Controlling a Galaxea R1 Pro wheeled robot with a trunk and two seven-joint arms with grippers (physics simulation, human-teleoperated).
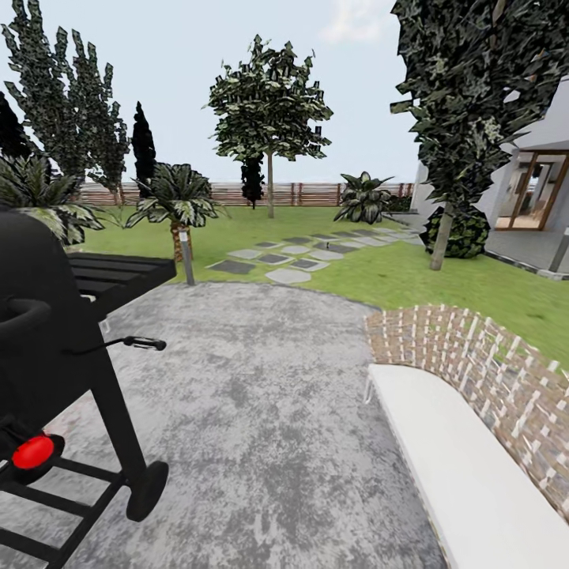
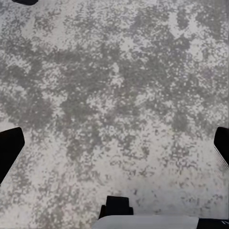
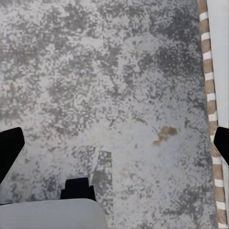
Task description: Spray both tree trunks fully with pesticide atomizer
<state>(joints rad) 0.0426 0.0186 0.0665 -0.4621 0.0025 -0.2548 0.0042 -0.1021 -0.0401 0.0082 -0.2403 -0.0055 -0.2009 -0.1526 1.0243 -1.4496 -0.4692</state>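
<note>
The garden lawn (image 1: 371, 273) lies beyond a grey paved patio (image 1: 261, 411), with a brown slat fence (image 1: 316, 193) at the back. One tree (image 1: 269, 111) stands far ahead on a thin pale trunk (image 1: 270, 186). A second tree (image 1: 474, 95) rises at the right on a leaning pale trunk (image 1: 440, 237). The pesticide atomizer is out of view. My left gripper (image 2: 114, 148) is open over bare mottled paving, its dark fingertips (image 2: 9, 148) wide apart. My right gripper (image 3: 114, 148) is open too, over paving beside a wicker bench edge (image 3: 210, 95).
A black grill (image 1: 55, 340) on wheels stands close at the left. A white bench (image 1: 466, 466) with a curved wicker back (image 1: 482, 363) runs along the right. Stepping stones (image 1: 288, 257), a lamp post (image 1: 186, 257), palm-like plants (image 1: 175, 197) and a house (image 1: 537, 197) lie beyond.
</note>
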